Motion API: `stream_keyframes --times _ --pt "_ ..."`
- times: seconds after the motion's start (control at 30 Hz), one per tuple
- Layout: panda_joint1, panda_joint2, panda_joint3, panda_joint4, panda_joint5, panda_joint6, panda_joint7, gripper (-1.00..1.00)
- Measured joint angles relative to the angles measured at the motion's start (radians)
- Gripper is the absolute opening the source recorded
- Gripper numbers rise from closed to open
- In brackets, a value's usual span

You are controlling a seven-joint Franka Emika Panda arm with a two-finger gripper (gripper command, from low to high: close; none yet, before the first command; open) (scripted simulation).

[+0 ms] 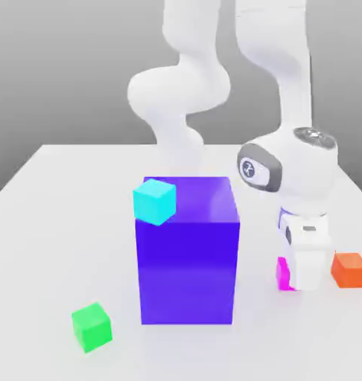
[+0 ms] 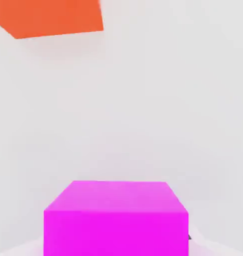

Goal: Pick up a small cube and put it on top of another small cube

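So the white arm (image 1: 185, 97) comes in from the back of the scene, loops through a couple of chunky rounded joints up high, then drops almost straight down on the exterior view's right. The wrist, with its grey round cap facing the camera, sits right above the hand (image 1: 302, 279), which points straight down and reaches nearly to the desk (image 1: 35, 223). The fingers are closed in, clamped on the small cube (image 1: 284, 274), whose pink side peeks out just beside the hand toward the exterior view's left.
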State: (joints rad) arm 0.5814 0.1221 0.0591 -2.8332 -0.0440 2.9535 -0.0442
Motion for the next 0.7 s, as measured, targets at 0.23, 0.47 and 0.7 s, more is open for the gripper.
stream_keyframes --times 0.23,0.47,0.7 --pt "-0.005 -0.205 -0.035 0.073 0.105 -0.171 -0.212 -1.00" --pt "-0.015 -0.383 -0.117 0.119 0.032 -0.323 -0.577 -1.00" --pt "-0.026 -0.542 -0.217 0.150 -0.062 -0.458 -0.945 -1.00"
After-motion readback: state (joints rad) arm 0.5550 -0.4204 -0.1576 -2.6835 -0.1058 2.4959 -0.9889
